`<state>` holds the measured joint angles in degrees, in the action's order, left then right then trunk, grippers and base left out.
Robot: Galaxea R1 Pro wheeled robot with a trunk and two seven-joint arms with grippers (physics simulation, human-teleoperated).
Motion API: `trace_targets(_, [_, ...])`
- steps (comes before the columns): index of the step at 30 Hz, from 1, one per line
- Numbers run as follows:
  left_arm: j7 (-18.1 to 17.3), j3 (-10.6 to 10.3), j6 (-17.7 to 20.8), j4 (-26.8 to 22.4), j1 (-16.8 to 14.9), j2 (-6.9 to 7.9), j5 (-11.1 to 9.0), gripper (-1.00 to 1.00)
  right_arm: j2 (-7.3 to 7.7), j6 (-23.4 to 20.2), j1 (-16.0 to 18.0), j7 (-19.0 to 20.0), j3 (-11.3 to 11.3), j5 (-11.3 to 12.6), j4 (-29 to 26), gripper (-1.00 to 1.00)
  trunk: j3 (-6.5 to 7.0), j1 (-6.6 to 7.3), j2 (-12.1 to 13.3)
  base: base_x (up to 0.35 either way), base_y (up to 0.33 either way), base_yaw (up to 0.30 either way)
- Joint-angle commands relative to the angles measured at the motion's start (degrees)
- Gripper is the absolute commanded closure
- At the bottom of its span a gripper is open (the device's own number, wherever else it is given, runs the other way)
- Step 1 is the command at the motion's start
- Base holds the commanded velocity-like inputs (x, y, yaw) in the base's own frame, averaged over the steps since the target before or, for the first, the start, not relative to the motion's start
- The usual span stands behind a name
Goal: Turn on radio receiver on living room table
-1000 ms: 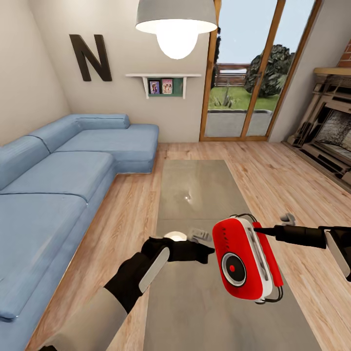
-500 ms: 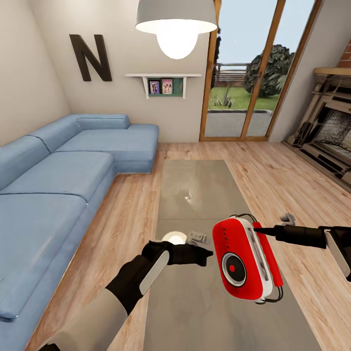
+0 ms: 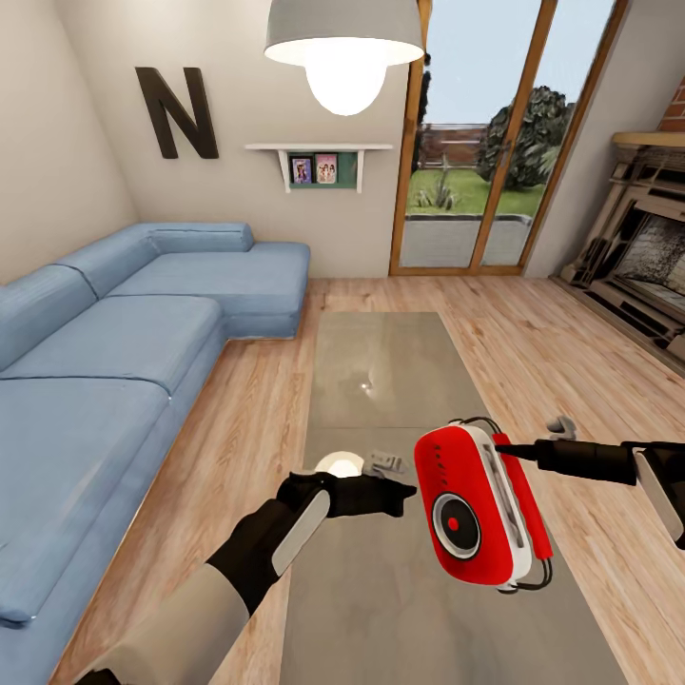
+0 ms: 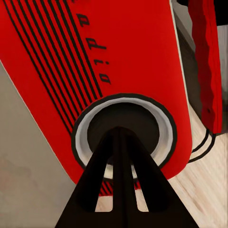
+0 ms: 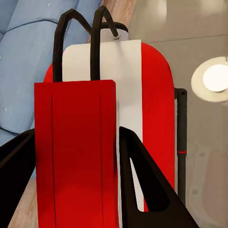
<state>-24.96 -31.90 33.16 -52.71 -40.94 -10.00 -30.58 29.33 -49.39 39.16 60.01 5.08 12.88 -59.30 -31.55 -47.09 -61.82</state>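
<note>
Red radio receiver (image 3: 473,504) clamped upright in right gripper (image 3: 509,447) above glossy table (image 3: 381,381), left gripper (image 3: 404,492) pinched closed, tips at its dial (image 4: 124,137).

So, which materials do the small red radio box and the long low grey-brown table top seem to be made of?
The small red rounded radio box looks like smooth, slightly glossy moulded plastic: even colour, soft rounded edges, a white-grey side band. Its thin dark wire handle may be metal. The long low grey-brown table top looks like polished glass or stone: it mirrors the lamp as a bright round spot.
</note>
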Motion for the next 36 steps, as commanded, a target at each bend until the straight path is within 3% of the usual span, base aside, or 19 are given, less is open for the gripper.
trace_targets(1, [0.0, 0.0, -0.3, 0.2, 0.0, 0.0, -0.4, 1.0, -0.01, -0.3, 0.0, 0.0, 0.0, 0.4, 0.0, 1.0, 0.0, 0.0, 0.0, 0.0, 0.0, 0.0])
trace_targets(5, [0.0, -0.3, -0.5, 0.4, 0.0, 0.0, -0.7, 1.0, -0.03, -0.3, 0.0, 0.0, 0.0, 0.4, 0.0, 1.0, 0.0, 0.0, 0.0, 0.0, 0.0, 0.0])
trace_targets(11, [0.0, -2.4, -1.2, 1.5, 0.0, 0.0, -1.6, 1.0, 0.02, -0.3, 0.0, 0.0, 0.0, 0.4, 0.0, 1.0, 0.0, 0.0, 0.0, 0.0, 0.0, 0.0])
trace_targets(13, [0.0, -2.8, -2.2, 1.8, 0.0, 0.0, -2.5, 1.0, 0.02, -0.3, 0.0, 0.0, 0.0, 0.4, 0.0, 1.0, 0.0, 0.0, 0.0, 0.0, 0.0, 0.0])
trace_targets(16, [0.0, -6.8, -2.9, 2.0, 0.0, 0.0, -4.9, 1.0, 0.03, -0.3, 0.0, 0.0, 0.0, 0.4, 0.0, 1.0, 0.0, 0.0, 0.0, 0.0, 0.0, 0.0])
trace_targets(20, [0.0, -8.6, -3.1, 2.2, 0.0, 0.0, -7.8, 1.0, -0.02, -0.2, 0.0, 0.0, 0.0, 0.5, 0.0, 1.0, 0.0, 0.0, 0.0, 0.0, 0.0, 0.0])
trace_targets(36, [5.3, -10.0, -4.5, 2.5, 0.1, 0.0, -8.2, 1.0, -0.06, -0.2, 0.0, 0.0, -0.1, 0.4, 0.1, 1.0, 0.0, 0.0, 0.0, 0.0, 0.0, 0.0])
